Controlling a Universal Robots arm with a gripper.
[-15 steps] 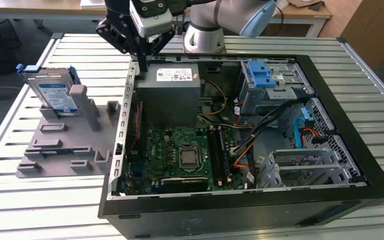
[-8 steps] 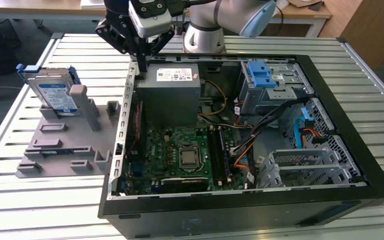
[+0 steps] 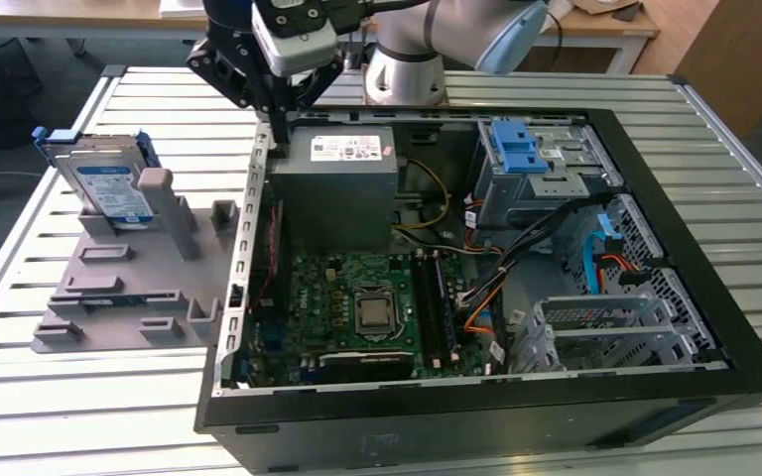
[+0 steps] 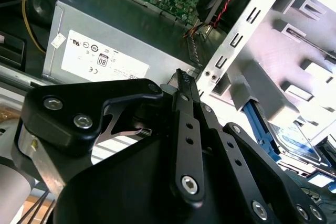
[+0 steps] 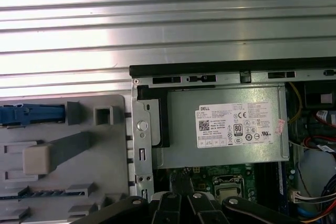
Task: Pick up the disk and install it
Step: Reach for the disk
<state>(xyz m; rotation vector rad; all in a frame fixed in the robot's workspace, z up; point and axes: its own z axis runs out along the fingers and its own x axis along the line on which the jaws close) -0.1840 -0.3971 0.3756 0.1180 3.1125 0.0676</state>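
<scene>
The disk [image 3: 100,183] stands on edge in the grey holder [image 3: 116,256] on the worktop [image 3: 76,416], at eight o'clock from the gripper [image 3: 279,135], whose empty fingers are closed over the computer case [image 3: 487,421] edge.

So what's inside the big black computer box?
Inside the computer case sit a grey power supply box, a green circuit board, a drive cage with a blue latch, and coloured cables. Whatever lies under the power supply box and the cage is covered.

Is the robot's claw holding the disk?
No, the disk stands upright in the grey rack at the exterior view's left, apart from the claw at the wall of the computer case.
</scene>
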